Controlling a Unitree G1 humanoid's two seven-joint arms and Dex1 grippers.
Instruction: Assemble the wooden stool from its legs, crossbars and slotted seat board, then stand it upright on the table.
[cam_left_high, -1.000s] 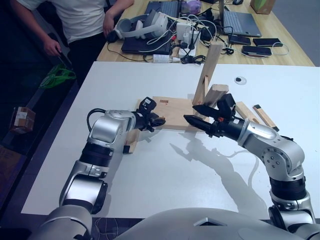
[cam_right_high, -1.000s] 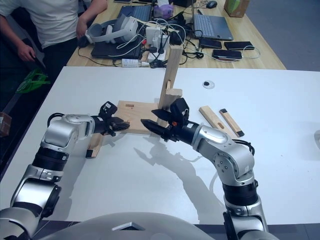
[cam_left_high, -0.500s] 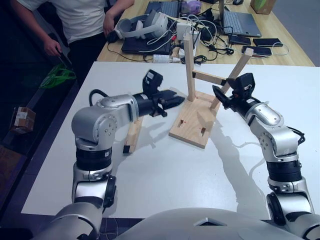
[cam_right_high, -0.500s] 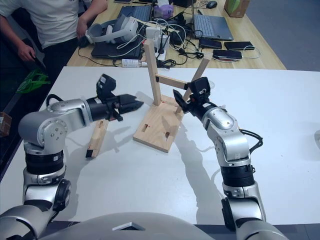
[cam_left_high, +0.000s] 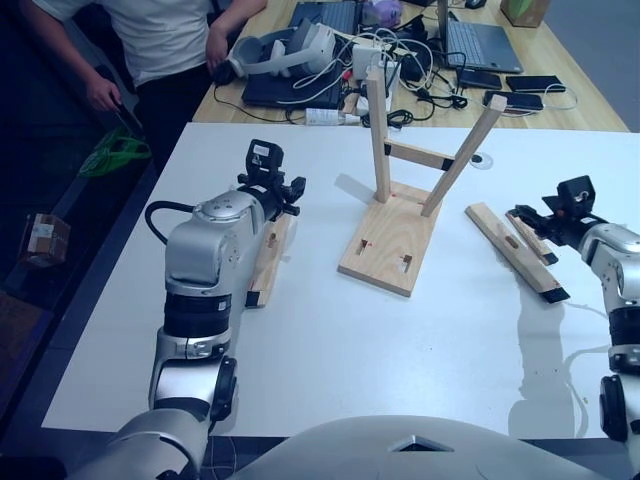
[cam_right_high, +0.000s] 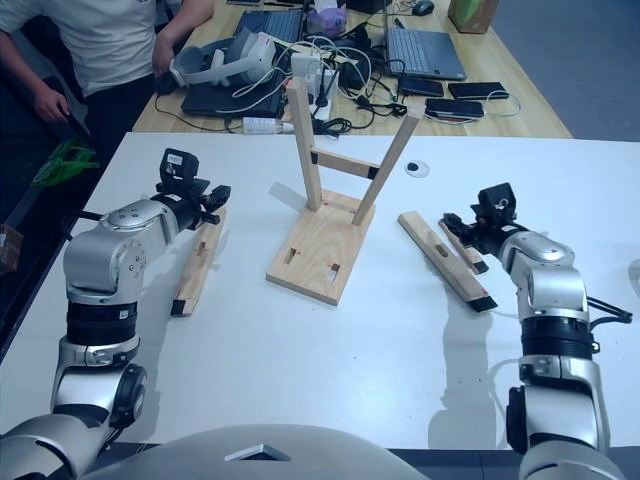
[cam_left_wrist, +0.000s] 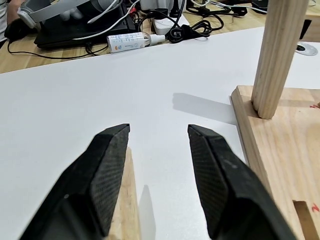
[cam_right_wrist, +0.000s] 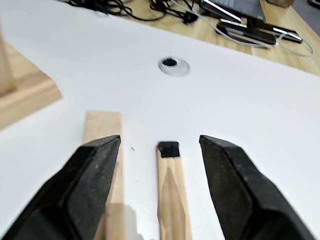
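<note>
Seat board (cam_left_high: 388, 248) lies flat on the table (cam_left_high: 330, 340) in the head view, with two legs (cam_left_high: 379, 135) slotted in and joined by a crossbar (cam_left_high: 415, 155). In the left wrist view, the left gripper (cam_left_wrist: 157, 132) gapes wide and empty above a loose leg (cam_left_wrist: 125, 215) beside the board. In the right wrist view, the right gripper (cam_right_wrist: 160, 142) is spread wide, holding nothing, above a black-tipped stick (cam_right_wrist: 172, 190).

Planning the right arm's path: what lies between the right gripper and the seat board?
Left eye view: a loose wooden leg lying flat near the right gripper, then bare table to the seat board.
</note>
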